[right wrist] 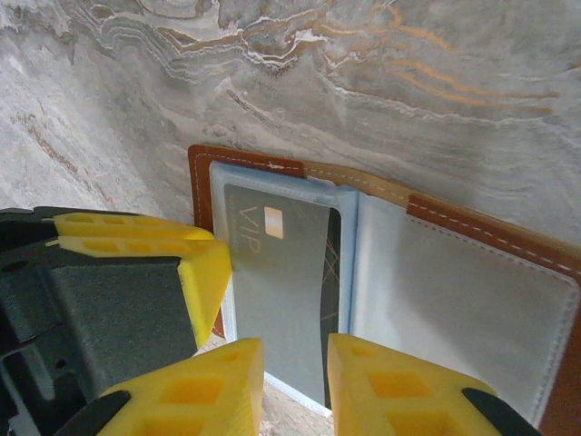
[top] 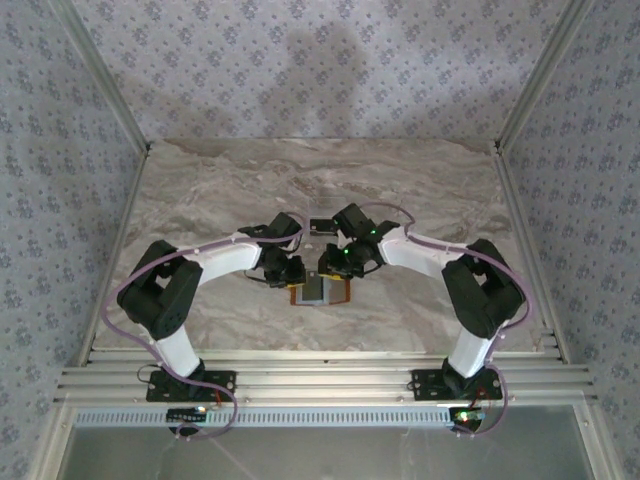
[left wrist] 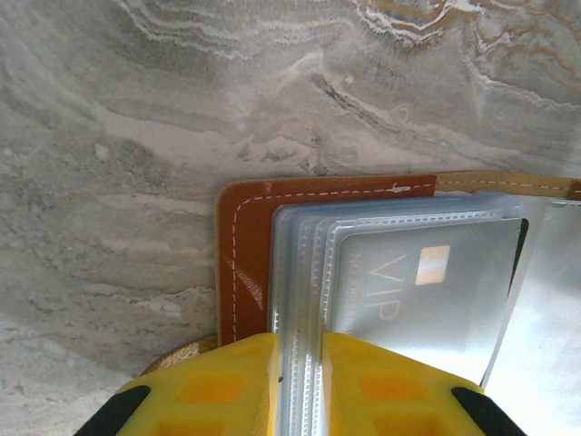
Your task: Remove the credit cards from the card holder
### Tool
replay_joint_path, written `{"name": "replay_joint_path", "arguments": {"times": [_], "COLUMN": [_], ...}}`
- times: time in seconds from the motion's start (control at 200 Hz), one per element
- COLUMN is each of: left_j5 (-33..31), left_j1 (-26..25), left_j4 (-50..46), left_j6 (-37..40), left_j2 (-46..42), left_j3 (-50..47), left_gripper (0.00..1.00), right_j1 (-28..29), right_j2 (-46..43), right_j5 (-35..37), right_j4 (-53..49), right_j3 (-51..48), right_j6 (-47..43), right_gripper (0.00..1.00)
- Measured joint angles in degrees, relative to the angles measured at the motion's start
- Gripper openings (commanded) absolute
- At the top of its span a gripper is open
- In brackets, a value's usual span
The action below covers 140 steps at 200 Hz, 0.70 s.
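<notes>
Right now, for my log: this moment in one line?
card holder open | left gripper pinching sleeves | right gripper astride grey card, grip unclear

The flat orange-brown folding card holder [left wrist: 243, 263] looks like smooth leather with white thread stitches. Its clear plastic pockets [left wrist: 300, 272] are shiny. Its pale inside face [right wrist: 463, 300] looks matt. The grey plastic card [right wrist: 281, 300] is glossy. The grey stone-look table [left wrist: 182, 109] is smooth.
</notes>
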Motion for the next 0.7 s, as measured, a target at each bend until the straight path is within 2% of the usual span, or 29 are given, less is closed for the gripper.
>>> {"name": "replay_joint_path", "arguments": {"times": [0.7], "left_j5": [0.6], "left_j1": [0.3], "left_j4": [0.0], "left_j6": [0.0], "left_j2": [0.0], "left_j3": [-0.1], "left_gripper": [0.20], "right_j1": [0.2], "right_j2": [3.5], "right_j5": [-1.7], "right_j4": [2.8], "right_j3": [0.0], "right_j6": [0.0], "right_gripper": [0.25]}}
